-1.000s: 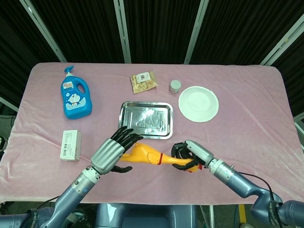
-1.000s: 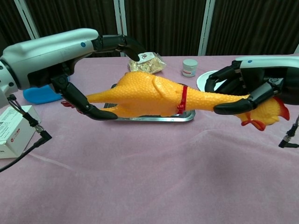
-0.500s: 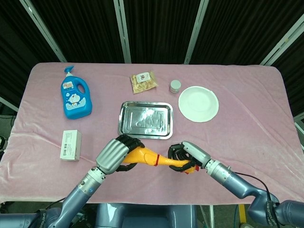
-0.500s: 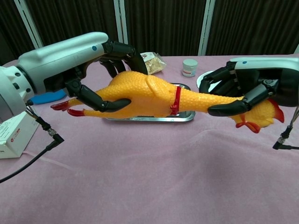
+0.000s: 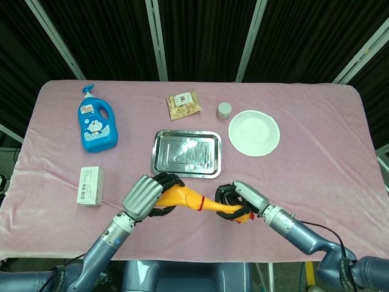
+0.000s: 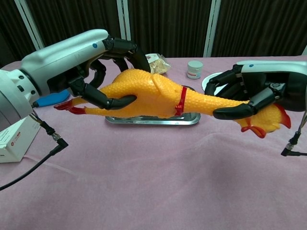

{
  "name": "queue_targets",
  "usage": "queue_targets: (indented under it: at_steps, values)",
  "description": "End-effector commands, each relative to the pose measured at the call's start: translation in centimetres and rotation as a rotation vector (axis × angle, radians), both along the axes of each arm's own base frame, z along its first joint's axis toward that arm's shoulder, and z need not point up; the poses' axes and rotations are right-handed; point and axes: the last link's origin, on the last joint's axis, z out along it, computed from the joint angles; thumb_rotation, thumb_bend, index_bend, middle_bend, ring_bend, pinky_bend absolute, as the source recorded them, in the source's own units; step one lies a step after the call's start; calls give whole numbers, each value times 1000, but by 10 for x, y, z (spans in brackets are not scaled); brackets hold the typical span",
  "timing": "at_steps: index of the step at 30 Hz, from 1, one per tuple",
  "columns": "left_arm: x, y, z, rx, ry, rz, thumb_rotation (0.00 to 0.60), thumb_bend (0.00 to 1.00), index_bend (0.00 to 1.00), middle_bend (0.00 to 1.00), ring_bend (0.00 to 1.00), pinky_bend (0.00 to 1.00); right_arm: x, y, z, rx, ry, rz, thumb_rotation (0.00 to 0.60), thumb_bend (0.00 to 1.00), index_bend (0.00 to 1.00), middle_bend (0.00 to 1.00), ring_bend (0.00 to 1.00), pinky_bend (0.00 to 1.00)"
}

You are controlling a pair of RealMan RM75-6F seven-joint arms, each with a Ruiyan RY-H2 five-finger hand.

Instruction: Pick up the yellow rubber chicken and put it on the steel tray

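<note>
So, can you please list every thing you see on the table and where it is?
chicken: 1, yellow with red band, held off the cloth in front of the tray
tray: 1, steel, centre
plate: 1, white, right of tray
jar: 1, small, white, left of the plate's far edge
snack bag: 1, clear, behind tray
bottle: 1, blue, far left
box: 1, white, left front
cloth: 1, pink, covers table
left hand: grips chicken's body
right hand: grips chicken's neck
</note>
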Motion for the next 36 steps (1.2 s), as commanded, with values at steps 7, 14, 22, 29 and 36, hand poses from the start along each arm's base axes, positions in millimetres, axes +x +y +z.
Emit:
queue_targets:
  at_steps: [7, 14, 22, 29, 36]
  values:
    - [-3, 1, 6, -16, 18, 12, 600, 6, 33, 110, 61, 126, -1, -5, 0, -11, 3, -13, 600, 592, 958, 772, 790, 928]
    - [-3, 1, 8, -20, 20, 8, 600, 6, 31, 100, 53, 118, -2, -8, 1, -19, -5, -27, 600, 601, 958, 773, 790, 928]
    - [-3, 1, 3, -27, 38, 17, 600, 55, 97, 149, 71, 143, 2, -7, 2, -16, -27, -26, 600, 605, 958, 773, 790, 928]
    - [-1, 3, 0, -17, 37, 26, 600, 357, 289, 338, 260, 359, 3, -4, 4, -10, -36, -19, 600, 609, 958, 772, 790, 928]
    - [6, 1, -2, 1, -30, 8, 600, 622, 625, 724, 627, 669, 0, -1, 4, -6, -32, -17, 600, 611, 958, 772, 790, 928]
